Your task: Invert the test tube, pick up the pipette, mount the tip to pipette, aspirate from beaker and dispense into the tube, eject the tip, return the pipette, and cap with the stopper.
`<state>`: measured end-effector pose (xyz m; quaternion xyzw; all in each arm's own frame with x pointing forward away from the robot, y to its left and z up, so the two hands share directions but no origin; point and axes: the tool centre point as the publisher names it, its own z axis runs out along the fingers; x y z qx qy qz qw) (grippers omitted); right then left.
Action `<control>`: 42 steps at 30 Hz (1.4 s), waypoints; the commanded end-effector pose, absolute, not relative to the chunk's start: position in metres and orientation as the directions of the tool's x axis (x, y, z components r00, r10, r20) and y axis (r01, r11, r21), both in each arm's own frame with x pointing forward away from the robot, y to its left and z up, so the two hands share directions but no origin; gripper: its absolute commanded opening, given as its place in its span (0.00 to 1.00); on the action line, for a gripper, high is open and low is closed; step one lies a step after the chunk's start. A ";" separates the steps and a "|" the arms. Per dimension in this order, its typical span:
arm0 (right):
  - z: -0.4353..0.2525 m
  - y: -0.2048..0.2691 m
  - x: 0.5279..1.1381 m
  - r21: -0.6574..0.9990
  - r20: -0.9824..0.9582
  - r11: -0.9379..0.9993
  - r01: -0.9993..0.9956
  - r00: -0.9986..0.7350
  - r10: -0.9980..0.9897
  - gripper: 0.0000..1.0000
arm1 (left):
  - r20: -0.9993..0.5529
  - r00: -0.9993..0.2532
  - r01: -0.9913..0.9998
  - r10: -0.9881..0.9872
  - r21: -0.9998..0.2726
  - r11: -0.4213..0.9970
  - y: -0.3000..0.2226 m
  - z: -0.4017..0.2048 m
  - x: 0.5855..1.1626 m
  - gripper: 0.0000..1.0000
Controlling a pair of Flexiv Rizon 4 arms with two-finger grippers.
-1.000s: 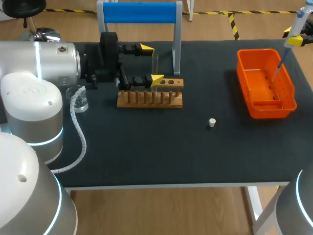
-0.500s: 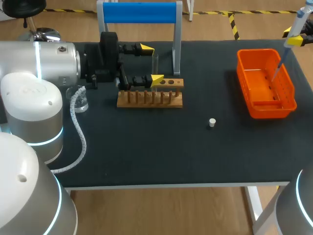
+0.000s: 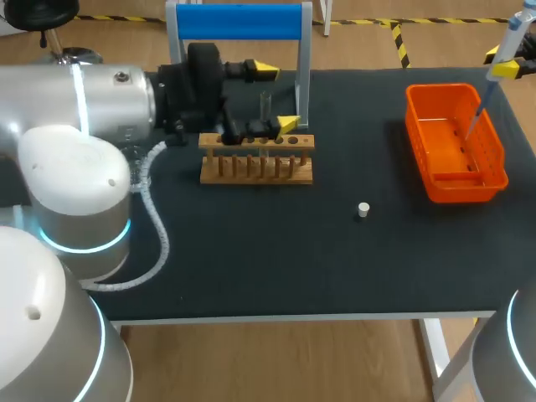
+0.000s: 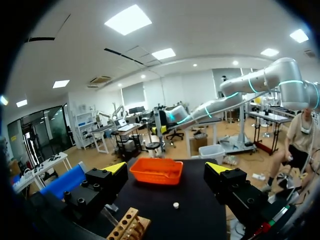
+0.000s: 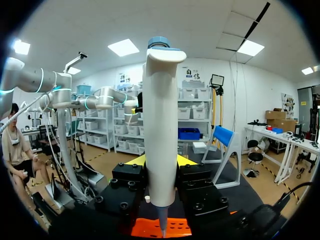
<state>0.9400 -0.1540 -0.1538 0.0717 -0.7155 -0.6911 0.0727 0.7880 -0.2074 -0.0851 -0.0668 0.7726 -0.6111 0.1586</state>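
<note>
I am moving the open left gripper (image 3: pixel 277 97) well above the test tube (image 3: pixel 265 107), which is standing upright in the rack (image 3: pixel 256 170), mouth up to receive liquid. The right gripper (image 5: pixel 160 161) is pinching the pipette (image 5: pixel 160 115) vertically over the orange bin (image 3: pixel 416 126), probably so that the tip can be ejected into it.

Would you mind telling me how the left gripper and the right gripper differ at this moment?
The left gripper is open and holds nothing; the right gripper is shut on the pipette. The left gripper is by the wooden rack, while the right gripper is above the orange bin at the table's far right. Both have yellow-tipped fingers.
</note>
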 end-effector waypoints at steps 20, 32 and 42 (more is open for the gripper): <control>-0.154 -0.157 0.943 0.999 0.005 0.035 -0.002 -0.977 -0.213 0.00 | -0.159 -0.927 0.055 -0.340 -0.954 0.294 -0.387 -0.059 0.846 1.00; -0.154 -0.157 0.943 0.999 0.005 0.035 -0.002 -0.977 -0.213 0.00 | -0.151 -0.944 0.066 -0.293 -0.957 0.283 -0.438 -0.054 0.870 1.00; -0.154 -0.157 0.943 0.999 0.005 0.035 -0.002 -0.977 -0.213 0.00 | -0.120 -0.959 0.058 -0.256 -0.970 0.236 -0.471 -0.046 0.885 1.00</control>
